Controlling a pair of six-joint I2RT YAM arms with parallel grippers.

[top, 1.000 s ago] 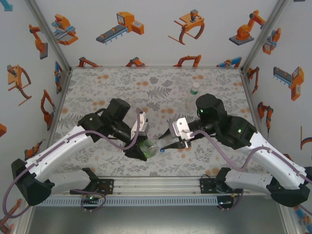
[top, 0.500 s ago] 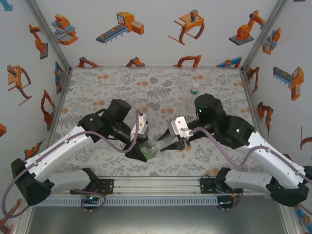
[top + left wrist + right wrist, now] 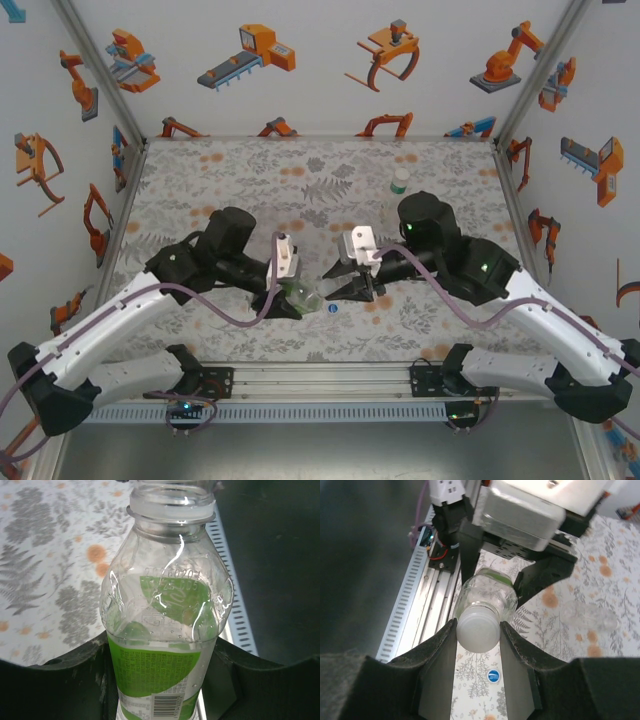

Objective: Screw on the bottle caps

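Surface (image 3: 200,180): grey leaf-print mat with orange spots, enclosed by white walls.

Left arm (image 3: 110,315) and right arm (image 3: 540,310): both are reached toward the near middle of the surface, and their claws meet there.

Green-label bottle (image 3: 165,630): clear plastic with a smooth shoulder. A green label with a barcode is wrapped round the body. The bottle is held off the surface, tilted, with its neck toward the right arm. The left claw (image 3: 163,665) is pressed onto its body, one dark finger on each side.

Rear bottle (image 3: 400,181): stands upright at the far right of the surface, well apart from the arms. A pale top and a green band are seen.

Clear bottle (image 3: 590,617): lies on the mat beyond the held bottle and is only faintly made out.

White cap (image 3: 478,630): round and matt. It is pinched between the fingers of the right claw (image 3: 477,626) and set against the mouth of the green-label bottle. How far it is threaded on cannot be told.

Blue cap (image 3: 333,309): lies flat on the surface, just below the two claws and untouched.

Against one second earlier:
- The left wrist is swung lower and flatter, and the left arm's base link is shifted left.
- The right wrist block is drawn up and to the left.
- The held bottle is moved slightly toward the far side.
- The blue cap and the rear bottle are unmoved.
- Both grips are unchanged.
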